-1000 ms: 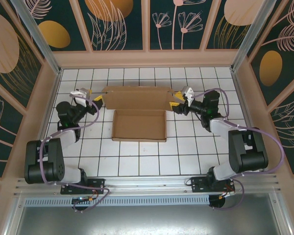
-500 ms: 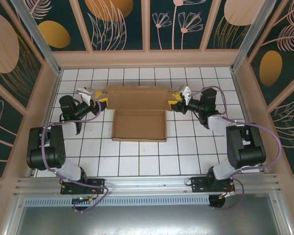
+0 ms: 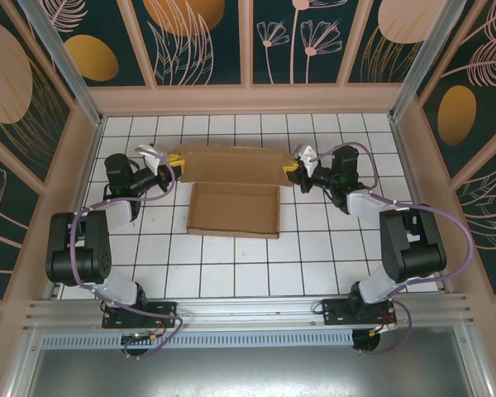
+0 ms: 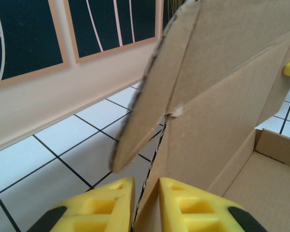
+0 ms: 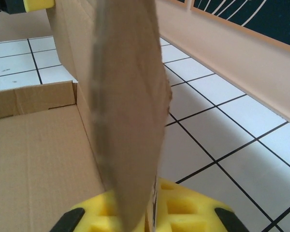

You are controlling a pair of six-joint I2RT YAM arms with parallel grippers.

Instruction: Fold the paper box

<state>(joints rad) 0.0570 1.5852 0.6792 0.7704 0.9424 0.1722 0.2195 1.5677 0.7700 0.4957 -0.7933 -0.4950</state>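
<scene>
Plain brown cardboard paper box lies mid-way across the white tiled table, rear lid panel upright. Jaws of left gripper pinch the panel's left end; right gripper pinches its right end flap.

free: near tiles | blocked: raised lid of paper box across far middle | back wall close behind

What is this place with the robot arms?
Probably a robot test booth: a left arm and right arm bolted by a tiled table, painted panels walling it in, and one box to fold.
</scene>
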